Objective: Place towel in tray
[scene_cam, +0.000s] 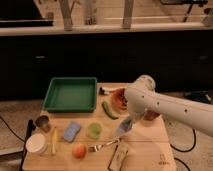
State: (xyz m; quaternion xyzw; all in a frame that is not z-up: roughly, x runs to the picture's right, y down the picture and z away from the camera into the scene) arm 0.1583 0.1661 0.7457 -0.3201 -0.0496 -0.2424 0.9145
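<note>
The green tray [71, 93] stands at the back left of the wooden table. It holds nothing that I can see. The towel [71, 131], a small blue folded pad, lies on the table in front of the tray. My white arm reaches in from the right. Its gripper [124, 128] points down over the middle of the table, to the right of a green cup [93, 130] and well to the right of the towel. I see nothing held in it.
A fork [102, 146], an orange fruit [79, 150] and a wrapped bar [119, 157] lie near the front edge. A white bowl [36, 142], a metal cup [43, 121] and a yellow item [54, 140] are at the left. A green vegetable [110, 110] and a red bowl [119, 97] sit behind the gripper.
</note>
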